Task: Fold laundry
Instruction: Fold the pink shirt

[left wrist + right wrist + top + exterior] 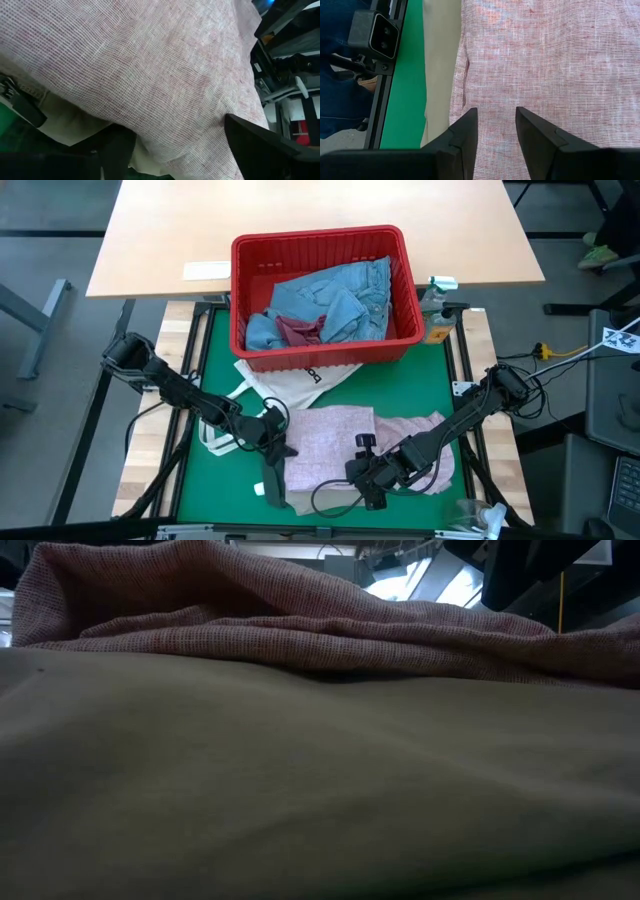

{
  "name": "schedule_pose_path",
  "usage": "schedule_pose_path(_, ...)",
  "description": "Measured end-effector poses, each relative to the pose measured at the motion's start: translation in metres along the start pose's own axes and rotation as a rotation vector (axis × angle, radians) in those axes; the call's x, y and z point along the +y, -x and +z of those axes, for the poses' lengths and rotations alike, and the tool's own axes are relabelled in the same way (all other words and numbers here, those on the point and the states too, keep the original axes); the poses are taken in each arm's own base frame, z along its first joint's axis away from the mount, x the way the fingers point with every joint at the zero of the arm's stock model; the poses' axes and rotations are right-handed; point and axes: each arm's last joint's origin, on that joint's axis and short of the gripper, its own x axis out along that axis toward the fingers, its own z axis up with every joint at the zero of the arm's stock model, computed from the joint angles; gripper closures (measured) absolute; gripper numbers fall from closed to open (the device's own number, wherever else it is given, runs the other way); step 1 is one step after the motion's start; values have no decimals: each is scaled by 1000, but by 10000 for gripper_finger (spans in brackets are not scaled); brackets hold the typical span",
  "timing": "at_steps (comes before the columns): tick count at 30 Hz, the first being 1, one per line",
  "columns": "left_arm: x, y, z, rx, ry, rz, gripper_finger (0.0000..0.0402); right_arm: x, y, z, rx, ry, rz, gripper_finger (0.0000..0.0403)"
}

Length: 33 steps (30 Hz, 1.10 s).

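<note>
Pink top [345, 442] spread on green mat [215, 345] before red basket [322, 250], left gripper [277, 438] parted wide at its left edge, right gripper [366, 480] half-parted over its front hem, nothing grasped, jeans [340, 300] left in basket.

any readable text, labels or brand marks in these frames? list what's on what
Nothing can be read for certain.
White tote bag: black lettering near the red basket, too small to read.
Paper slip on the wooden table: no legible print.
Bottle beside the basket: label blurred.
White tag at the right edge: dark marks, unreadable.
Pink top, jeans: no visible text.
</note>
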Motion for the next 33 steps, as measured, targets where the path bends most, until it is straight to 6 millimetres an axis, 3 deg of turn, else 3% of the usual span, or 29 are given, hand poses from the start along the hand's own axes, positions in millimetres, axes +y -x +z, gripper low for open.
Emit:
schedule_pose_path(24, -6, 3, 0, 106, 28, -93, 389, -1, 0, 0, -12, 0, -24, 271)
schedule_pose_path(33, -13, 17, 7, 87, 13, -127, 397, 4, 1, 11, -122, -25, 28, 271)
